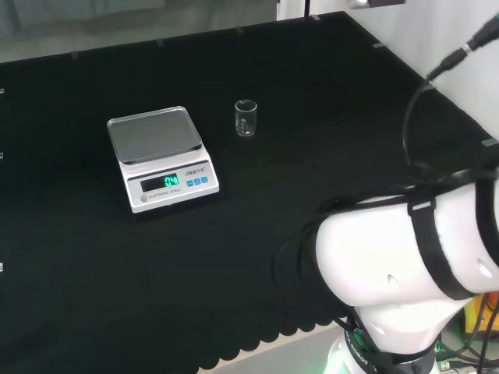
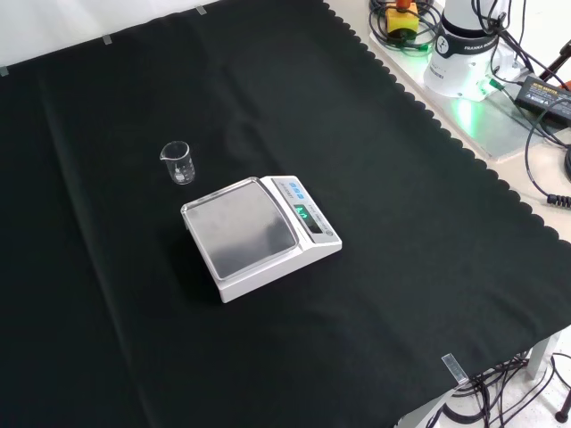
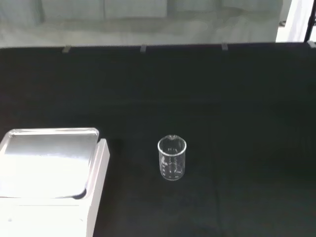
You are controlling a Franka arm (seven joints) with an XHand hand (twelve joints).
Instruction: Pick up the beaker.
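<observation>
A small clear glass beaker (image 1: 245,118) stands upright on the black cloth, just right of the scale in the head view. In the front view the beaker (image 2: 178,162) is up and left of the scale, its spout turned left. The wrist view looks at the beaker (image 3: 172,158) from some way off, with bare cloth around it, and it looks empty.
A white electronic scale (image 1: 161,158) with a steel pan and a lit green display sits on the cloth; the scale (image 2: 259,234) is mid-bench in the front view. The arm's white link (image 1: 405,249) fills the head view's lower right. The arm's base (image 2: 468,49) and cables lie past the cloth's scalloped edge.
</observation>
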